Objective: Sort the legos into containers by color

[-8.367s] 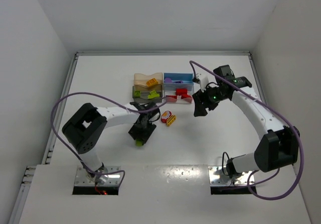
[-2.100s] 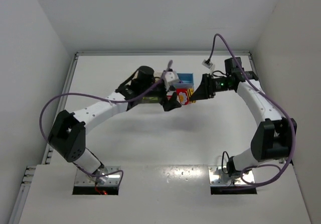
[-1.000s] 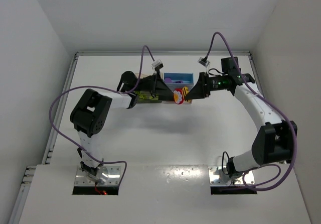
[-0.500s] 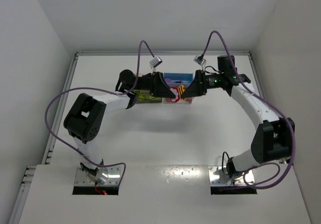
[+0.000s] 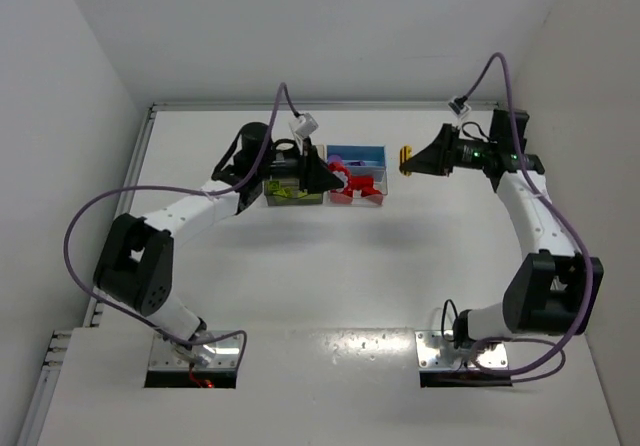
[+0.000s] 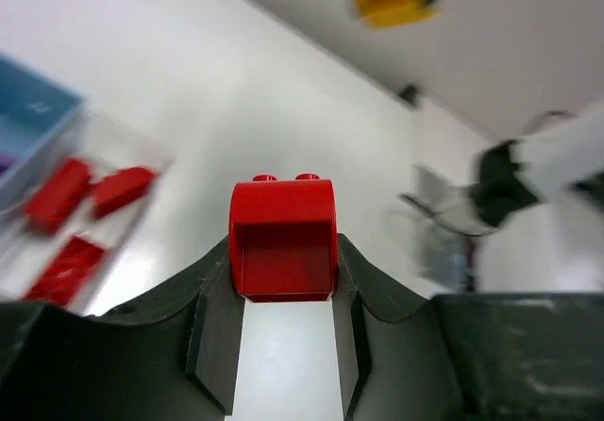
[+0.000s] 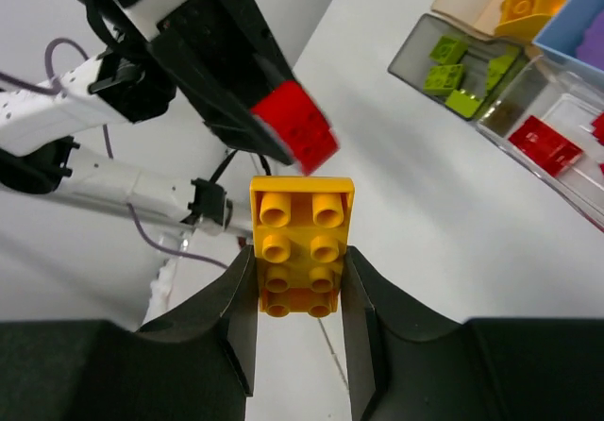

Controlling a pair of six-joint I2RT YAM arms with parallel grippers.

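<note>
Risks. Both end effectors are held raised over the white worktop (image 5: 320,266), each with a piece, facing one another across the bin cluster. A collision is judged possible if both are brought down to the bins together.

The yellow flat studded plastic lego plate (image 7: 300,244) is judged to belong in the tan rectangular plastic bin (image 7: 462,1), where a yellow piece already lies. That bin sits well ahead of the right end effector (image 7: 300,270), beyond the dark grey rectangular plastic bin (image 7: 411,67) with green pieces, and the left arm is seen over it in the top view. A short drop would land the plate among the wrong colour.

The red chunky plastic lego brick (image 6: 282,239) could bounce out of the shallow clear whitish rectangular plastic bin (image 6: 142,152) if released from height. That bin lies below and to the right of the left end effector (image 6: 282,256).

End effectors. Left: narrow, jaws pressed on the two sides of the red brick, studs pointing away. Right: narrow, jaws clamped on the long edges of the yellow plate, studs towards the wrist camera.
</note>
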